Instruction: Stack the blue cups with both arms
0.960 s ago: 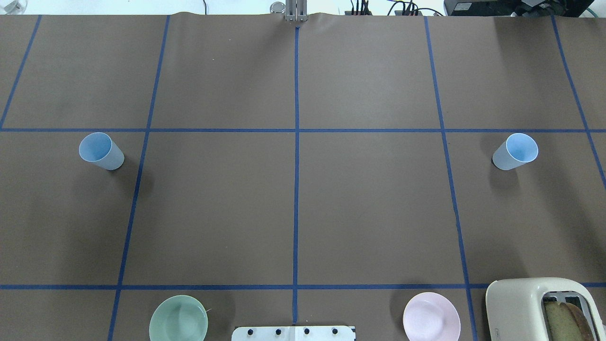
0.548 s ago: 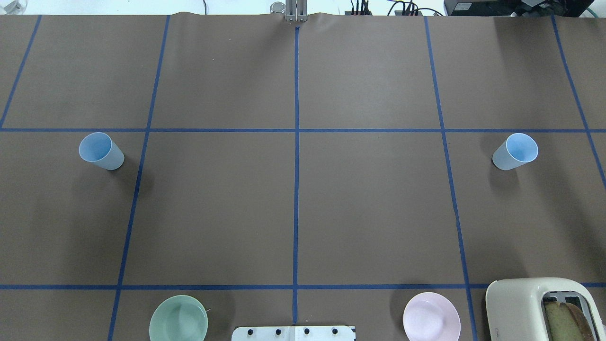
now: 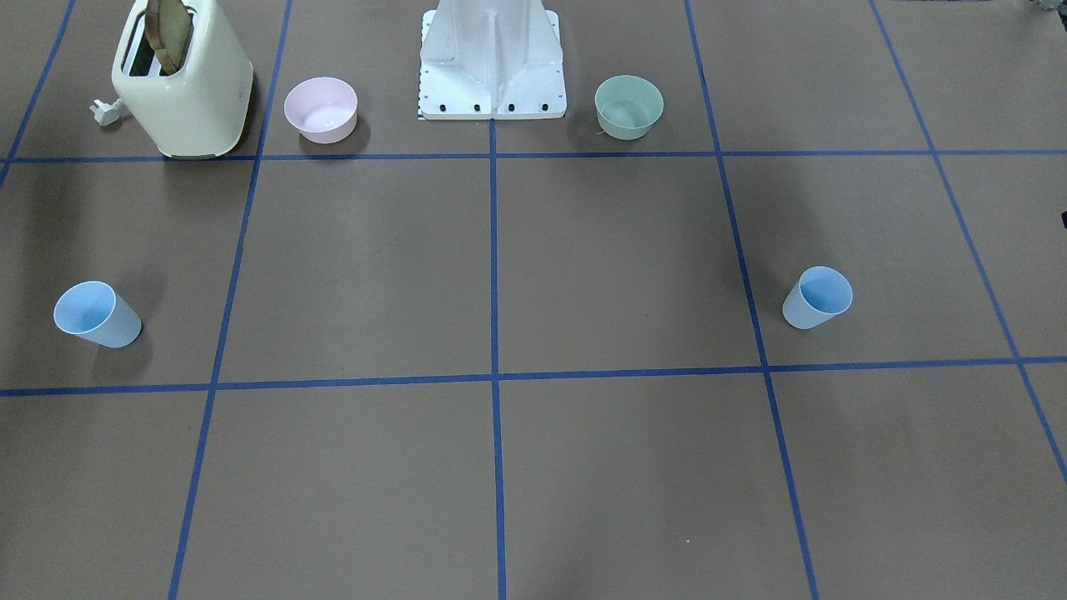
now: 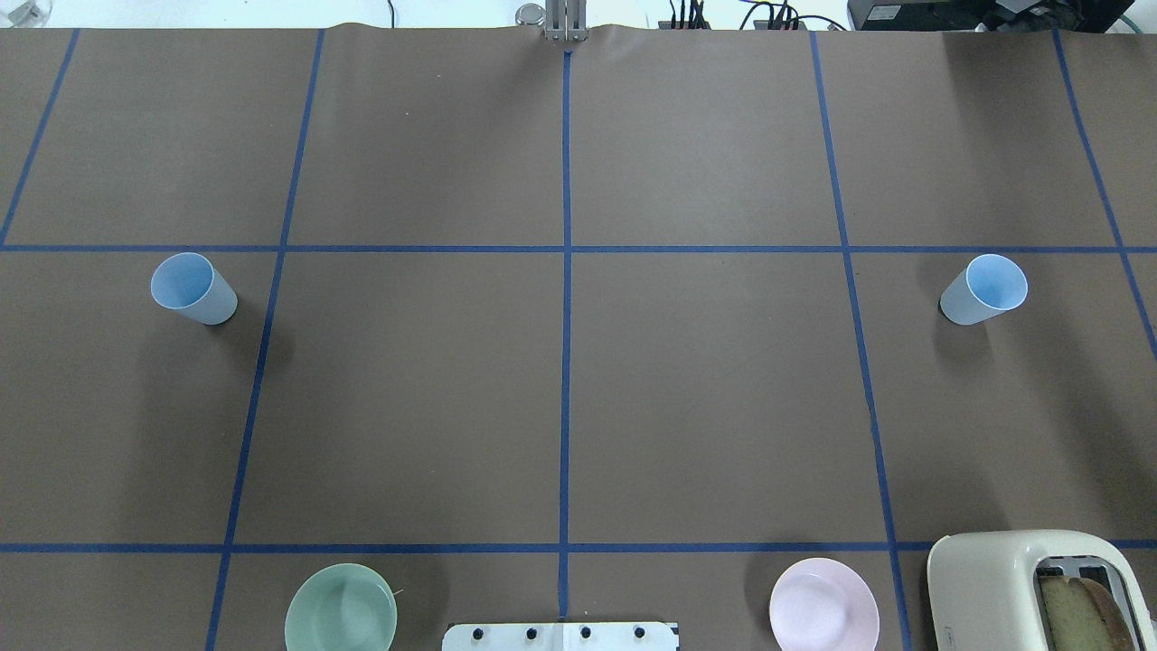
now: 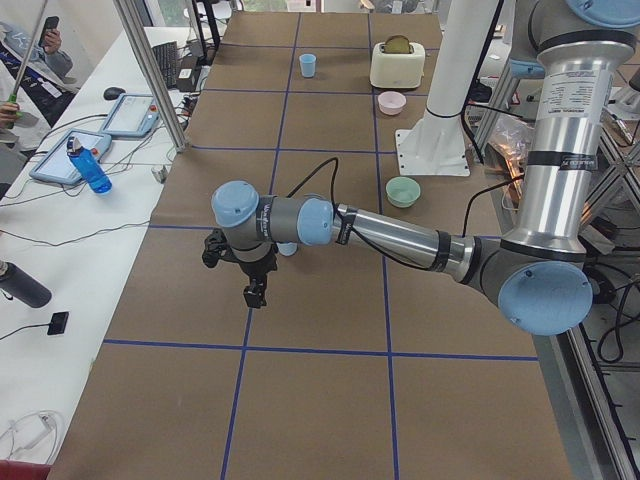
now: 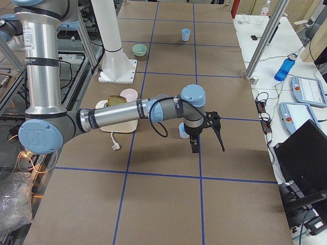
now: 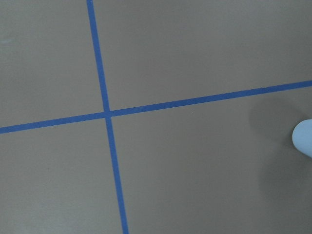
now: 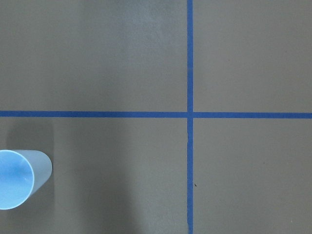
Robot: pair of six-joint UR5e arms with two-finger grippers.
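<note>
Two light-blue cups stand upright on the brown table. One cup is on my left side, the other cup on my right; they also show in the front view. No arm shows in the overhead or front views. In the exterior left view my left gripper hangs next to the left cup. In the exterior right view my right gripper hangs next to the right cup. I cannot tell whether either is open. The wrist views show a cup's edge and a cup's rim.
A cream toaster with a bread slice stands at the near right corner. A pink bowl and a pale green bowl flank the white base plate. Blue tape lines grid the table.
</note>
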